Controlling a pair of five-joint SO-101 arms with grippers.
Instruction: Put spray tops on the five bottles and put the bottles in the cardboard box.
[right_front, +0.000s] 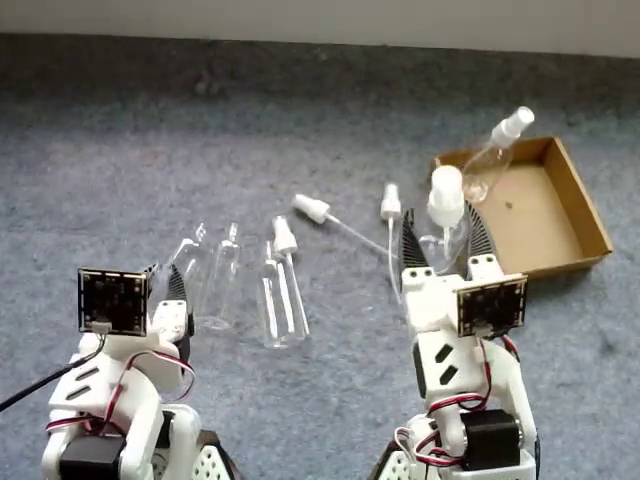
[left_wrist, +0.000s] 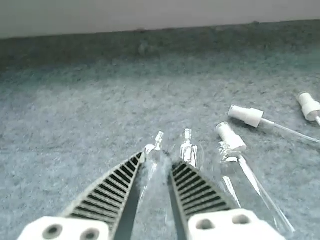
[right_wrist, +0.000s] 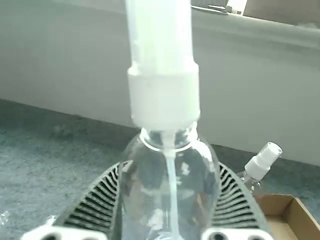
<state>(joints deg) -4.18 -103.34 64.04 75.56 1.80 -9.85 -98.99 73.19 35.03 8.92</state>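
Grey carpet (right_front: 120, 150), pale wall (right_front: 300, 15) behind.

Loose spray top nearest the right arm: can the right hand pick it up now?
Probably not yet: the right hand is shut on a capped bottle. The spray top lies uncovered on the carpet beside it, so it looks reachable once that bottle is set down.

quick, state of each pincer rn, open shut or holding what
Left pincer: open, tips straddling a topless bottle on the carpet.
Right pincer: shut on an upright capped bottle.
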